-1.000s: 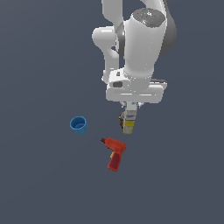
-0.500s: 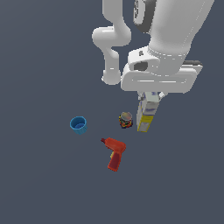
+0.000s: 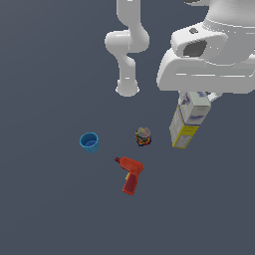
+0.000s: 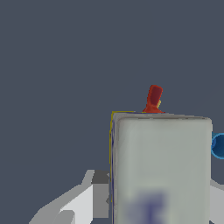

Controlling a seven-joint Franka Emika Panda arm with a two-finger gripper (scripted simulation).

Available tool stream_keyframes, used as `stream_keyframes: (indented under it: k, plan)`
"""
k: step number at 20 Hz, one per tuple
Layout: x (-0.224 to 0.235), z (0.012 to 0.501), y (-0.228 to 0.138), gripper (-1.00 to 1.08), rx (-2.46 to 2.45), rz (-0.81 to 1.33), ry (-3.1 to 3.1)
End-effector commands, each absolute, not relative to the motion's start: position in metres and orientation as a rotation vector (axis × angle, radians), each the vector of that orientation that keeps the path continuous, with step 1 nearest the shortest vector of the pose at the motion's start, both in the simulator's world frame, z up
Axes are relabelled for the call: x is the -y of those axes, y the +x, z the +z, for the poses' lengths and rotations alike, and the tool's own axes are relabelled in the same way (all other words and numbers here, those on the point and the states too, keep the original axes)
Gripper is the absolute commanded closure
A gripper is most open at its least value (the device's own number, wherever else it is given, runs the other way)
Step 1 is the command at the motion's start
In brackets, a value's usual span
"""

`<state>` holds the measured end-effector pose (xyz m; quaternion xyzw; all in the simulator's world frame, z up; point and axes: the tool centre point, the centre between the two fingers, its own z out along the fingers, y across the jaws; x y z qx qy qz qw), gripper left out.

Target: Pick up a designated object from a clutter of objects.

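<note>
The white-and-yellow carton (image 3: pixel 188 124) hangs tilted under my gripper (image 3: pixel 195 99), lifted above the floor at the exterior view's right. The gripper is shut on its white-grey upper part; the fingers are mostly hidden under the big white hand. In the wrist view the carton's grey top (image 4: pixel 162 170) fills the lower frame between the fingers (image 4: pixel 94 197). The red power drill (image 3: pixel 130 174), the small dark can (image 3: pixel 143 136) and the blue cup (image 3: pixel 89 142) lie on the floor, apart from the carton. The drill (image 4: pixel 154 99) and cup (image 4: pixel 218 145) peek past the carton in the wrist view.
The arm's white base (image 3: pixel 127 88) stands behind the clutter. The dark grey floor (image 3: pixel 50 209) stretches all around.
The gripper has risen with the carton and moved toward the exterior view's right. The can, mostly hidden earlier, now stands in plain view.
</note>
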<state>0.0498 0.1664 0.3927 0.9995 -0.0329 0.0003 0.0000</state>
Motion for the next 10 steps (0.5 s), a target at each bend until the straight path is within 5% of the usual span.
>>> stream_keyframes:
  k: [1,10]
  plan:
    - [-0.174,0.406,0.055,1.08,0.105,0.000,3.140]
    - [-0.200,0.444,0.073,1.08,0.106,0.000,3.140]
